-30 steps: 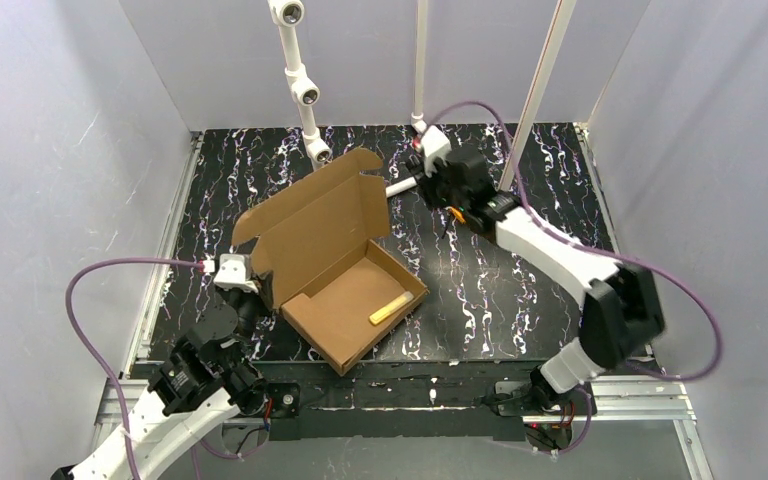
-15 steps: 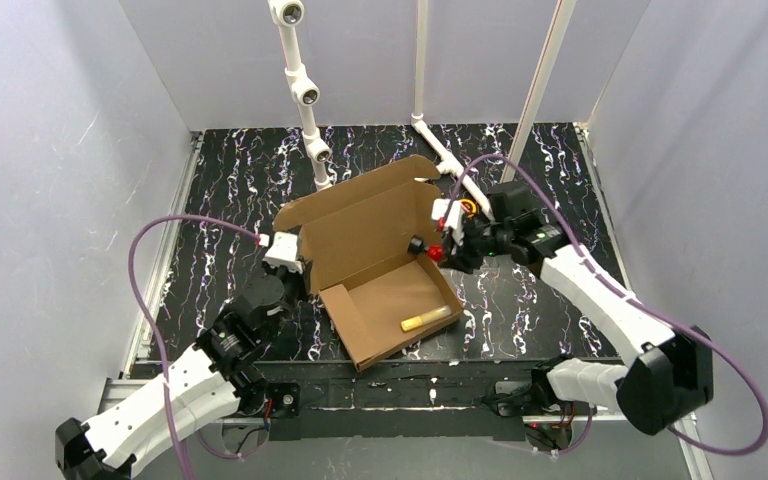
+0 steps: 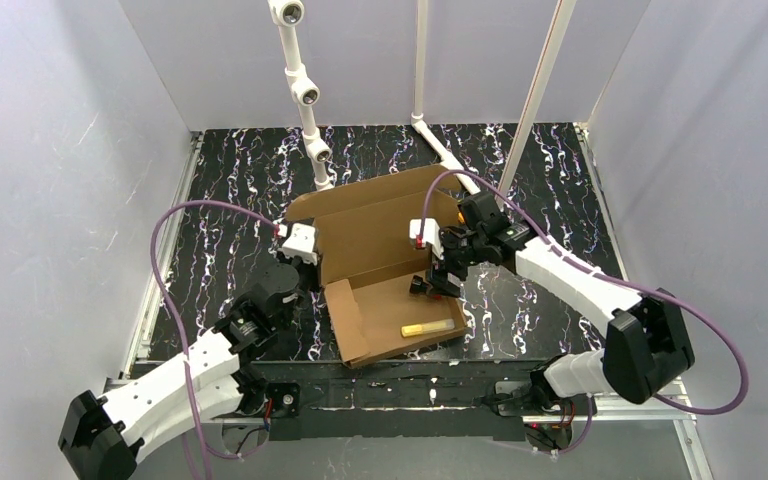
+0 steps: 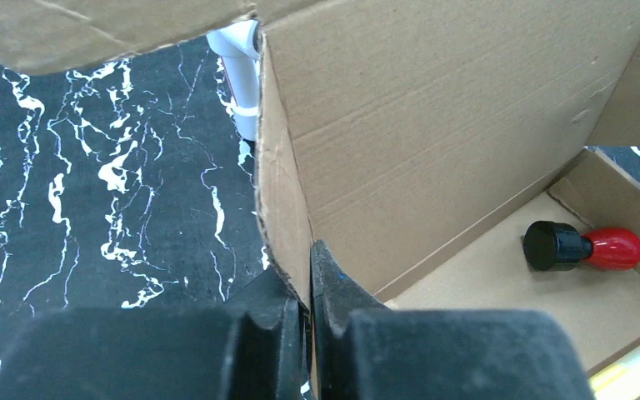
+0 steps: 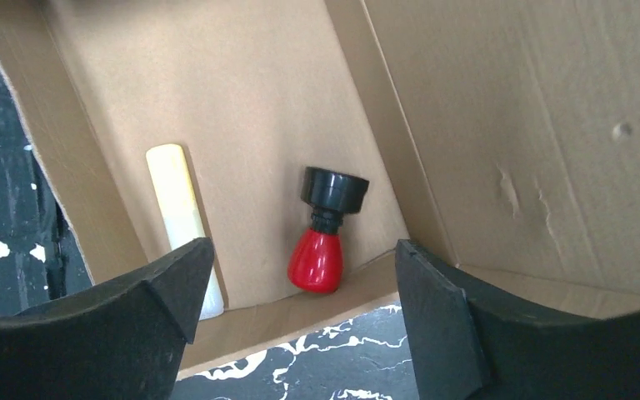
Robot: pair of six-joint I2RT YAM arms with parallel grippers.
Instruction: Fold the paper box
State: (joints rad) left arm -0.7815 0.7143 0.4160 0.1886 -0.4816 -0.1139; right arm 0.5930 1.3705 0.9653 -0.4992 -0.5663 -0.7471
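Observation:
The paper box [image 3: 385,300] lies mid-table as a shallow brown tray, its lid [image 3: 375,225] standing up behind it. Inside lie a red bulb with a black cap [image 5: 321,242] [image 4: 583,247] and a pale yellow stick [image 3: 428,327] [image 5: 179,208]. My left gripper [image 3: 312,270] [image 4: 308,258] is shut on the left side flap of the box's raised lid, one finger on each face. Over the tray, my right gripper [image 3: 432,280] [image 5: 304,250] hovers open and holds nothing; the bulb lies beyond its fingertips.
White pipe stands rise at the back [image 3: 305,90] [image 3: 445,155], and a slanted white pole [image 3: 538,90] stands back right. Grey walls close in three sides. Purple cables [image 3: 175,230] loop off both arms. The black marbled tabletop [image 3: 230,190] shows around the box.
The right gripper came forward from the back with the red bulb, opened and left it in the tray. The left arm, still gripping the flap, shifted and turned the box to the right.

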